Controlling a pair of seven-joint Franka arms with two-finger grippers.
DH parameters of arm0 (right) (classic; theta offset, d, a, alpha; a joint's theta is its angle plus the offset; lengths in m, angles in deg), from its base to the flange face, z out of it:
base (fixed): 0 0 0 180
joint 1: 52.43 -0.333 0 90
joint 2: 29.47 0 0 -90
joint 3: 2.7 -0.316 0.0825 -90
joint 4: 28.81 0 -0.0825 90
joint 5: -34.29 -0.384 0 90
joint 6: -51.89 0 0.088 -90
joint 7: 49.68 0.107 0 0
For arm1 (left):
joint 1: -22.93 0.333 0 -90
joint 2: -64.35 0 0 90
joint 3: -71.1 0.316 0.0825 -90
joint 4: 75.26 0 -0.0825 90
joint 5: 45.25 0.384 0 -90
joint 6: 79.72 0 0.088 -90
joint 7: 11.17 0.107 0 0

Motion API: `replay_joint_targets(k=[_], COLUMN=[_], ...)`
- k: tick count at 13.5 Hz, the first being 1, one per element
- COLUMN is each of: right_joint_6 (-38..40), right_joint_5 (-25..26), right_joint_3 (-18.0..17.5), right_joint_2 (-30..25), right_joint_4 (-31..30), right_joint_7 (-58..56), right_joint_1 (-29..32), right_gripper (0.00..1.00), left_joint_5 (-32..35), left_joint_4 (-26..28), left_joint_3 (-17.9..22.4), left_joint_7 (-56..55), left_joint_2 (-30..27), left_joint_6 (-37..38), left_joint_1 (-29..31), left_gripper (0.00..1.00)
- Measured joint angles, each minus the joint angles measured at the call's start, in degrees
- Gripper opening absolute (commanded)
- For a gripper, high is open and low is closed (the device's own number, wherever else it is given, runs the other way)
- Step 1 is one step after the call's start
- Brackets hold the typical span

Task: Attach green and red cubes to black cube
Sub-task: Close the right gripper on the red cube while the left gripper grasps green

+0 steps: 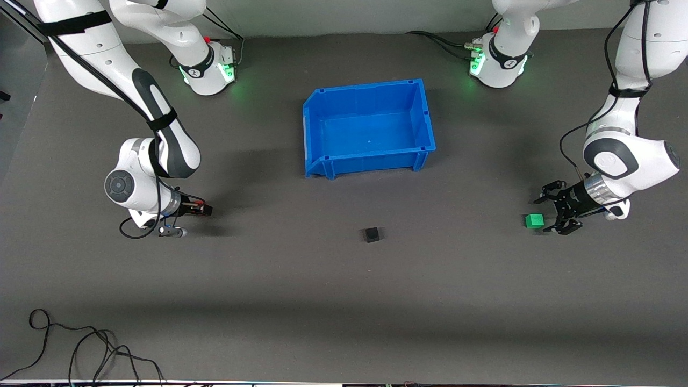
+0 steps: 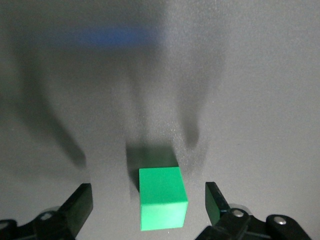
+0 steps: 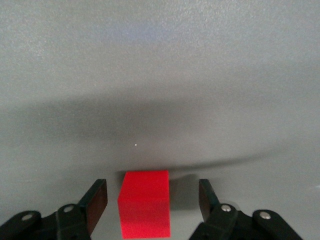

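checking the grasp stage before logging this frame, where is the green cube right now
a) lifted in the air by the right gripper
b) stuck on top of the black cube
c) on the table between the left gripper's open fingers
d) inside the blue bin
c: the green cube sits on the table between the spread fingers of the left gripper, not clamped, apart from the black cube and outside the blue bin.
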Motion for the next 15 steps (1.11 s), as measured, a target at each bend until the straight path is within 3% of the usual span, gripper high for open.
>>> replay_joint_targets(k=[3, 6, 7, 8, 10, 11, 15], right_joint_6=[0.0, 0.0, 0.0, 0.0, -0.1, -0.1, -0.2], right_joint_5=[0.0, 0.0, 0.0, 0.0, -0.1, -0.2, -0.5], right_joint_3=[0.0, 0.0, 0.0, 0.0, 0.0, 0.1, 0.1], right_joint_2=[0.0, 0.0, 0.0, 0.0, 0.0, -0.1, -0.7], right_joint_4=[-0.2, -0.3, -0.4, -0.4, -0.4, -0.4, -0.3], right_joint_7=[0.0, 0.0, 0.0, 0.0, 0.0, 0.2, 5.8], right_joint_1=[0.0, 0.0, 0.0, 0.0, 0.0, 0.0, 0.0], right_gripper=[0.65, 0.50, 0.45, 0.36, 0.02, 0.00, 0.00], left_joint_5=[-0.7, -1.2, -1.2, -1.2, -1.2, -1.2, -2.3], left_joint_4=[-0.1, -0.1, -0.1, -0.1, -0.1, -0.1, -0.2], left_joint_3=[-0.1, -0.2, -0.2, -0.3, -0.3, -0.4, -0.5], left_joint_7=[0.2, 0.2, 0.2, 0.3, 0.3, 0.3, 0.4], left_joint_2=[0.6, 0.7, 0.7, 0.7, 0.7, 0.7, 0.7], left_joint_6=[-1.3, -1.4, -1.4, -1.5, -1.5, -1.5, -1.6], left_joint_1=[-0.1, -0.2, -0.2, -0.2, -0.2, -0.3, -0.4], left_gripper=[1.00, 0.97, 0.88, 0.70, 0.27, 0.16, 0.03])
